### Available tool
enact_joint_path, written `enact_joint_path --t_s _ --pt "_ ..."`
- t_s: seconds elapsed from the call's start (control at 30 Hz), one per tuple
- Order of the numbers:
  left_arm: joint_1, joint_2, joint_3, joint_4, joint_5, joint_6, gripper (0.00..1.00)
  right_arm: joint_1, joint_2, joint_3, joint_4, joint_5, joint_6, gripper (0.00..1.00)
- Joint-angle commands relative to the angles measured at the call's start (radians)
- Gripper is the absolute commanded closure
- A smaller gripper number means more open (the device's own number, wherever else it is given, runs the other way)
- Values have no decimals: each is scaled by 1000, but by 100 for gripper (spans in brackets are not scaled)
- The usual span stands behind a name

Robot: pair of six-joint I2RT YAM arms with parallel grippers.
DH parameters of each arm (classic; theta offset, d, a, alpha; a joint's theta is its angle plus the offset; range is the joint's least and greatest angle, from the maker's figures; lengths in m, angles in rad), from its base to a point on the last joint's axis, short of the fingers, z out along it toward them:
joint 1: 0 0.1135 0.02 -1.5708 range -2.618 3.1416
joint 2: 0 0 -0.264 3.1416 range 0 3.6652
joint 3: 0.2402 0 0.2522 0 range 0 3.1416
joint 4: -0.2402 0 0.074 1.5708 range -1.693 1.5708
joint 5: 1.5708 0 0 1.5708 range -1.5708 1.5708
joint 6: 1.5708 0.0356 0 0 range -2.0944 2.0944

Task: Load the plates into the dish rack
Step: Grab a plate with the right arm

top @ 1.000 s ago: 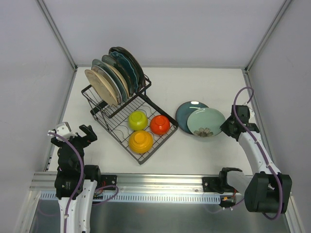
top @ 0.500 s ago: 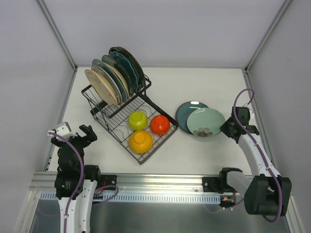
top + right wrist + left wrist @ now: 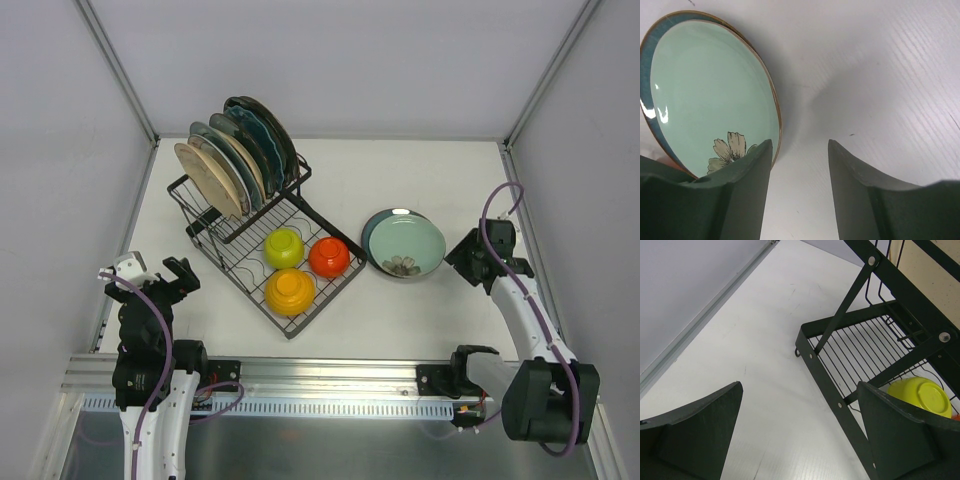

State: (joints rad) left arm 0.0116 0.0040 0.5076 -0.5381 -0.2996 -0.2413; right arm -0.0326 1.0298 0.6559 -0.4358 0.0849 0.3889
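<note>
Mint green plate (image 3: pixel 407 243) lies on the grey-blue plate (image 3: pixel 372 232); my right tool (image 3: pixel 799 150) is open beside its rim, so I must pinch the rim squarely.

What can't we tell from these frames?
- Grey-blue plate: top view, mostly covered by the mint green plate; only a rim crescent shows.
- Racked plates: top view, overlapping edge-on; count and patterns unclear.
- Right gripper: right wrist view, one finger covers the mint green plate's near rim; contact unclear.
- Yellow bowl: left wrist view, partly behind the left gripper.
</note>
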Motion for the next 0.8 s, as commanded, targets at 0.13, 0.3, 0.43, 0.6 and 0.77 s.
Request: enact_joint_path --t_s 0.13,0.3,0.43,0.6,0.77 --pt "-9 -168 8 10 -7 13 1 -12 52 13 129 -123 18 47" --pt "-9 -170 8 12 7 17 1 -12 107 28 173 -140 16 45" --pt "-9 -168 22 12 52 34 1 -12 150 50 184 -139 11 41" --pt "-9 -156 74 10 175 83 1 -10 214 79 170 -134 -1 40" --pt "-7 -102 234 -26 301 203 1 -9 233 85 170 -117 -2 40"
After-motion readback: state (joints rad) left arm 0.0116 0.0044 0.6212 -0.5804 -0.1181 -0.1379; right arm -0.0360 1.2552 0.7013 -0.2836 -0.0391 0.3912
